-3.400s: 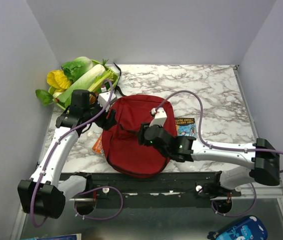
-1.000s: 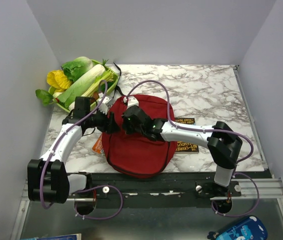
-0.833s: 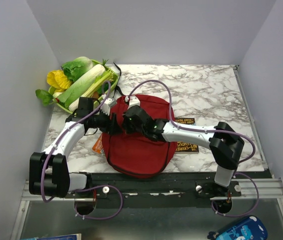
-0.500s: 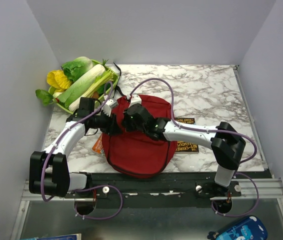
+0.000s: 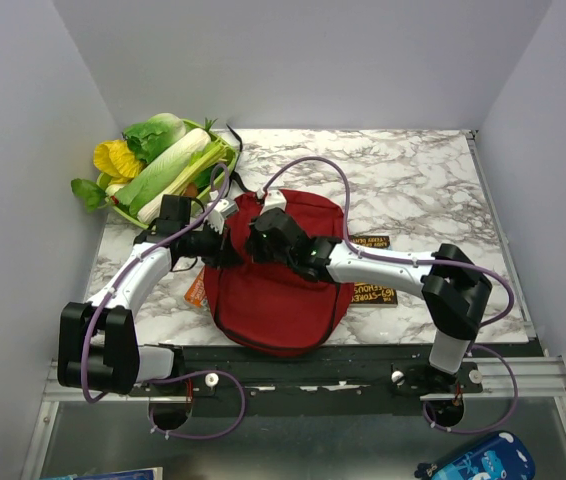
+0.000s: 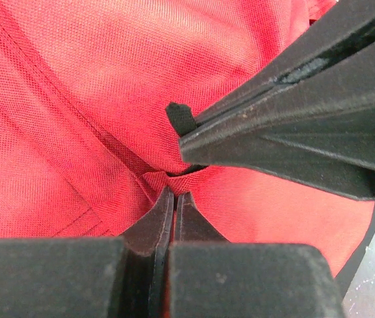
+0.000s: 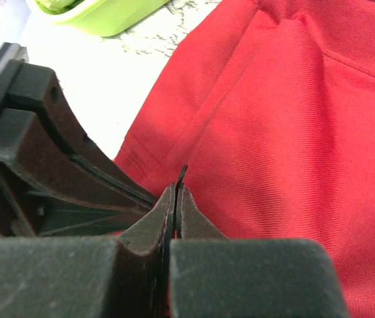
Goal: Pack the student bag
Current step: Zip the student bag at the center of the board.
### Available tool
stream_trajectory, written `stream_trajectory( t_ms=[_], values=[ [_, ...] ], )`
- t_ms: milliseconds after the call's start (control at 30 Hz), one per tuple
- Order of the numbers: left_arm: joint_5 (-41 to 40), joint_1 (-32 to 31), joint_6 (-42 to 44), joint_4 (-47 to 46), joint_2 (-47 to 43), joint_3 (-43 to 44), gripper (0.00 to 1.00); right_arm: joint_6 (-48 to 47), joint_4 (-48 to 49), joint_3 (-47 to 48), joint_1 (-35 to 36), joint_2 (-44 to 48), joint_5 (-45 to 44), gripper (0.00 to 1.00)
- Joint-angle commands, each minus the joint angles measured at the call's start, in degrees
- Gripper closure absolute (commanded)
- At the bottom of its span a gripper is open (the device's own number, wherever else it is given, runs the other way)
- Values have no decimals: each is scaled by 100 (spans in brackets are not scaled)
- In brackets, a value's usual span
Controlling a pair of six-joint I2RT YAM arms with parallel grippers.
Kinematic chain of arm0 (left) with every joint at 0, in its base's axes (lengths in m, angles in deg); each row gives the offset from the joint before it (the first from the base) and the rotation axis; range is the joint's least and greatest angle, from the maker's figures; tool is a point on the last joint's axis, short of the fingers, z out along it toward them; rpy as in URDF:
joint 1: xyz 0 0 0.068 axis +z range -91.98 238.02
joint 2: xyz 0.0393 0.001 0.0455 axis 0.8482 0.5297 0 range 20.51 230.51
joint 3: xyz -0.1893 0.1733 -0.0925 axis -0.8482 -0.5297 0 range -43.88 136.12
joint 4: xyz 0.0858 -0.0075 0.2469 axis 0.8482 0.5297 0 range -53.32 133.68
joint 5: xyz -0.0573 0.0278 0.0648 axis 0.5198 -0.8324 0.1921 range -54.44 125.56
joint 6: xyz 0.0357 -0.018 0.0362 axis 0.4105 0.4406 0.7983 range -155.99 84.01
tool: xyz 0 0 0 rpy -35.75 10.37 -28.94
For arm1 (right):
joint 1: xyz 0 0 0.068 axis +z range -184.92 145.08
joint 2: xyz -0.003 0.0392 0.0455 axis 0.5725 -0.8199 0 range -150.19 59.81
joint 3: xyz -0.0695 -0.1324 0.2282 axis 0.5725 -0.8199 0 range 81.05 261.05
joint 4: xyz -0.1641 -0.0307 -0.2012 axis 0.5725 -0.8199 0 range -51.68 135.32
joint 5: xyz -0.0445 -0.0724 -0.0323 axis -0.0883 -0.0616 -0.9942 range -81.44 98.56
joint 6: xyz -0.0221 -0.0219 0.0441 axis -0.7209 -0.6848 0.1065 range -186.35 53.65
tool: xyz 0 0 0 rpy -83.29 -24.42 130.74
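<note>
The student bag (image 5: 278,295), a dark-red backpack, lies in the middle of the table with its zipper closed. Both grippers meet at its upper-left edge. In the left wrist view my left gripper (image 6: 174,193) is shut on a small fold of the bag's red fabric (image 6: 75,99). My right gripper (image 7: 175,189) is shut on a thin black zipper tab (image 7: 181,173); the same tab (image 6: 180,117) sticks out of the right fingers (image 6: 293,139) just above my left jaws. From above, the left gripper (image 5: 234,247) and right gripper (image 5: 253,243) nearly touch.
A green basket (image 5: 219,172) of vegetables stands at the back left, close behind the left arm. A dark book (image 5: 375,293) lies right of the bag under the right arm. An orange item (image 5: 196,290) pokes out at the bag's left side.
My left gripper has closed from open onto the bag's fabric beside the right gripper. Before that, the right arm swung across from the bag's middle to its upper-left edge.
</note>
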Motion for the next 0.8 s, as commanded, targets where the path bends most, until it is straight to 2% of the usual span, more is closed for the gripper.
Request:
stream_trajectory(
  t_ms=[0, 200, 767],
  values=[
    [37, -45, 134, 49, -183, 29, 100, 16, 8, -179, -40, 258, -671, 99],
    [-7, -36, 319, 295, -298, 91, 100, 148, -625, -539, -145, 583, -1401, 99],
    [-192, -36, 240, 234, -351, 126, 100, 579, -1091, -2051, -312, 1963, -1850, 99]
  ],
)
